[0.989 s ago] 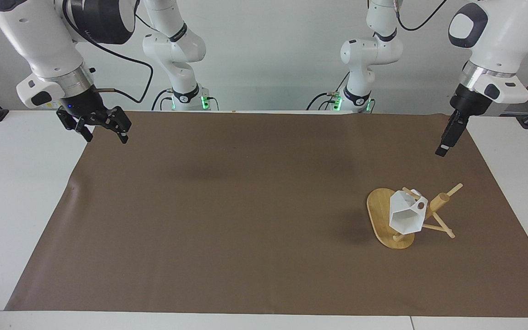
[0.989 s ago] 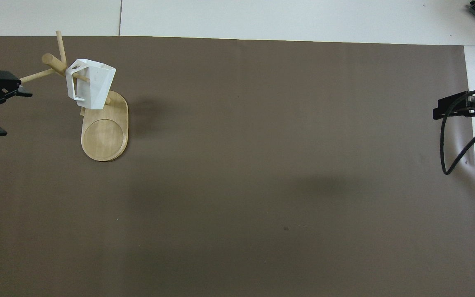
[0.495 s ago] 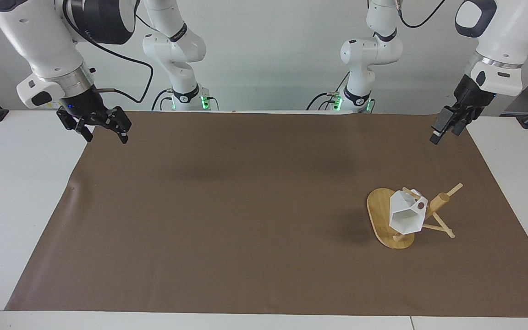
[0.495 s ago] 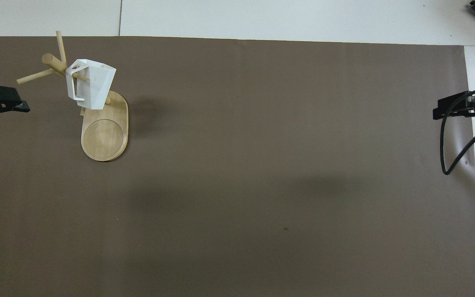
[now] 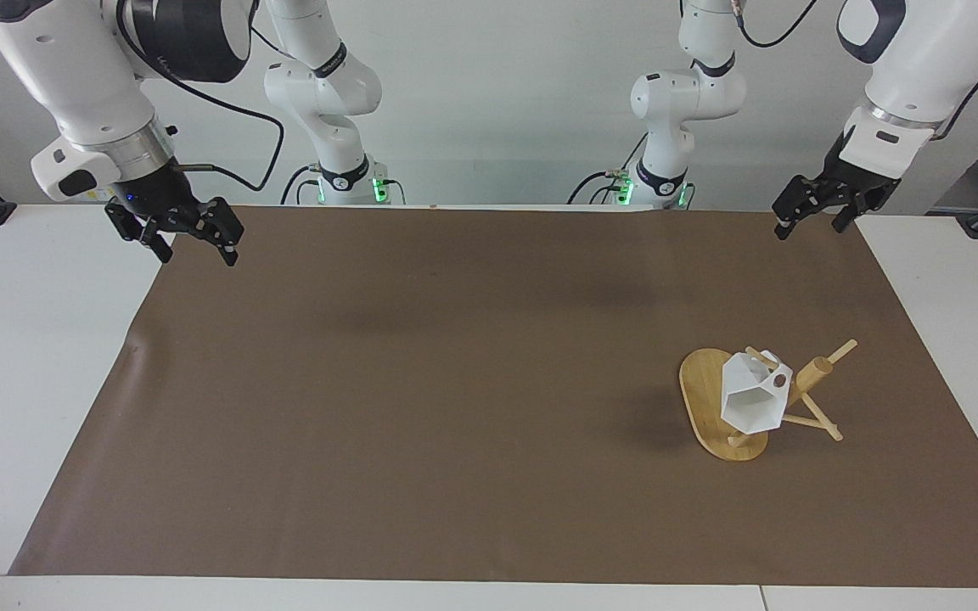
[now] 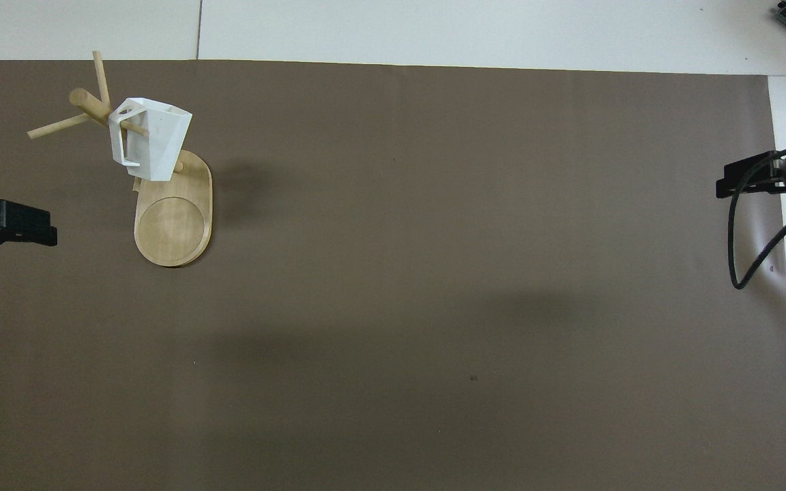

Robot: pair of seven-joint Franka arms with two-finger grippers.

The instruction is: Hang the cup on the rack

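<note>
The white faceted cup (image 5: 748, 403) hangs by its handle on a peg of the bamboo rack (image 5: 701, 390), tilted, with its mouth turned away from the robots. In the overhead view the cup (image 6: 154, 146) hangs above the rack's oval base (image 6: 173, 225). The rack stands toward the left arm's end of the table. My left gripper (image 5: 810, 227) is open and empty, raised over the mat's edge by the robots, well apart from the rack; it also shows in the overhead view (image 6: 4, 225). My right gripper (image 5: 198, 253) is open and empty and waits over the mat's corner at its own end.
A brown mat (image 5: 455, 382) covers most of the white table (image 5: 30, 382). A black cable (image 6: 748, 239) loops down from the right gripper (image 6: 768, 181). The rack's free pegs (image 5: 837, 350) stick out toward the left arm's end.
My left gripper has risen and drawn back toward the robots, away from the rack, and turned so both fingers show spread. The cup, the rack and the right arm have not moved.
</note>
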